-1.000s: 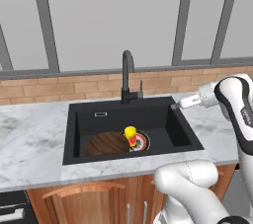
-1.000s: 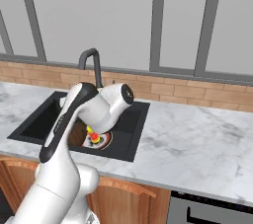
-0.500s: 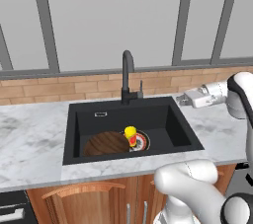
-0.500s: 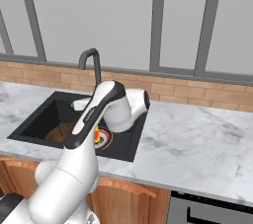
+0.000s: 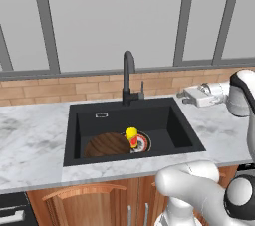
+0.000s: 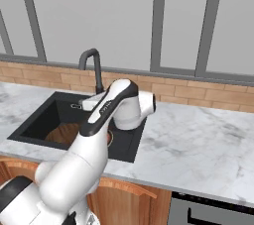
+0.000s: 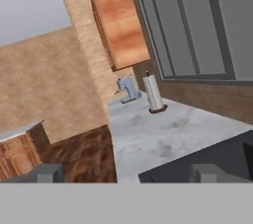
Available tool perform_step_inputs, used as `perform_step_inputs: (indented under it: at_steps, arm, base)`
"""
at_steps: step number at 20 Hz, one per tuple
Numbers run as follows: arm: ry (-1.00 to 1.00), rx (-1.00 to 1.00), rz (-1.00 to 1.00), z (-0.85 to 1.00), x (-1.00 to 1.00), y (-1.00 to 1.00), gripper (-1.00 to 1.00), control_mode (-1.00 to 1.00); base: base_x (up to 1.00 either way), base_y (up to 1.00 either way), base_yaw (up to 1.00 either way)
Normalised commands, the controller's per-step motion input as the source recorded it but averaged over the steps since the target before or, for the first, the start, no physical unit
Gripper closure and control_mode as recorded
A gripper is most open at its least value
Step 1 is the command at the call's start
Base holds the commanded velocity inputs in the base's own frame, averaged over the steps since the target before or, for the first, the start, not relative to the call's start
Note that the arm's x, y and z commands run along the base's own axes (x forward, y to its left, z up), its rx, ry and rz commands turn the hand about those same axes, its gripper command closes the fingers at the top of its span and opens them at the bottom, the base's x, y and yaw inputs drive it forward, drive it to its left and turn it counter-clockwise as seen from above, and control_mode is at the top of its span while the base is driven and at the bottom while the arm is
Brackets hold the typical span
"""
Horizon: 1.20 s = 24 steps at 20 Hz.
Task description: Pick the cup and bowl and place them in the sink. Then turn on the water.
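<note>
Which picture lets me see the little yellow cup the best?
The left base view shows it best: the cup stands upright in the sink, beside the bowl, with nothing in front of it. In the right base view the arm blocks that spot. The hand view looks away along the counter.

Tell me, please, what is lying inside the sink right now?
Inside the sink lie the brown bowl and, beside it, the yellow cup standing on a round patterned dish. The bowl covers part of the basin floor. No water runs from the faucet.
</note>
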Motion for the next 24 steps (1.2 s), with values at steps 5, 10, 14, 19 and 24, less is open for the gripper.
perform_step_inputs:
  at_steps: [5,10,14,19,24]
  arm:
    - [-0.08,-0.03,0.00,0.01,0.18,0.01,-1.00,-1.00]
    - [-0.02,-0.17,0.00,0.03,0.18,0.00,-1.00,-1.00]
    - [0.00,-0.18,-0.01,0.00,0.17,0.00,-1.00,-1.00]
    - [-0.01,-0.02,0.00,-0.02,0.16,0.00,-1.00,-1.00]
    - [-0.02,0.00,0.00,-0.04,0.18,0.00,-1.00,-1.00]
  base:
    - [0.00,0.00,0.00]
    - [0.00,0.00,0.00]
    - [0.00,0.00,0.00]
    - [0.00,0.00,0.00]
    - [0.00,0.00,0.00]
